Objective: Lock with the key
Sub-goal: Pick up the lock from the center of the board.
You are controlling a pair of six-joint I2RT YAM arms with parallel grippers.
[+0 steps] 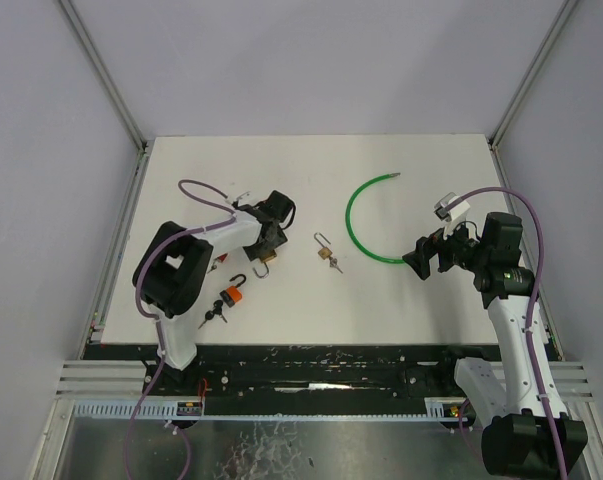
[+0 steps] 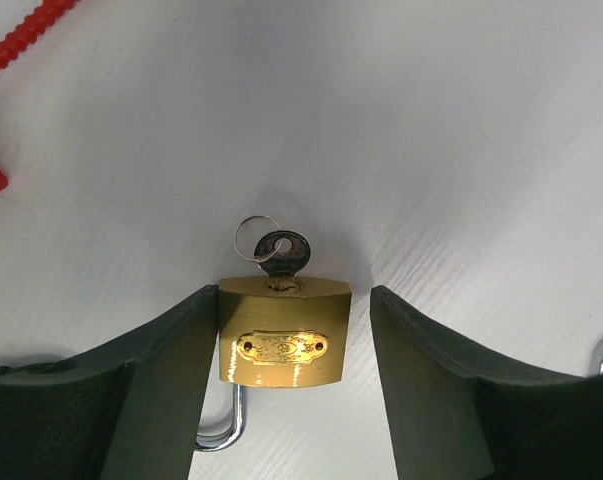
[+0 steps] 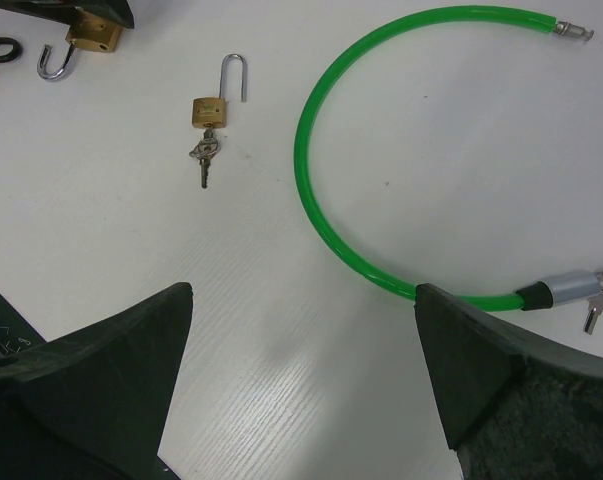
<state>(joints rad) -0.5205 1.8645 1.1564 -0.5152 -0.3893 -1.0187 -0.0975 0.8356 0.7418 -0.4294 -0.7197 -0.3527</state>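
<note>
Left gripper [image 2: 291,300], jaws wide, straddles the padlock [image 2: 284,345] at left on the table [image 1: 401,310], key [image 2: 284,250] seated, shackle [image 2: 226,432] open; closing off-centre could skid it sideways or knock the key from its slot.

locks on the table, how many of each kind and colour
brass padlocks: 2
orange padlock: 1
green cable lock: 1
red cable lock: 1
total: 5 locks
</note>
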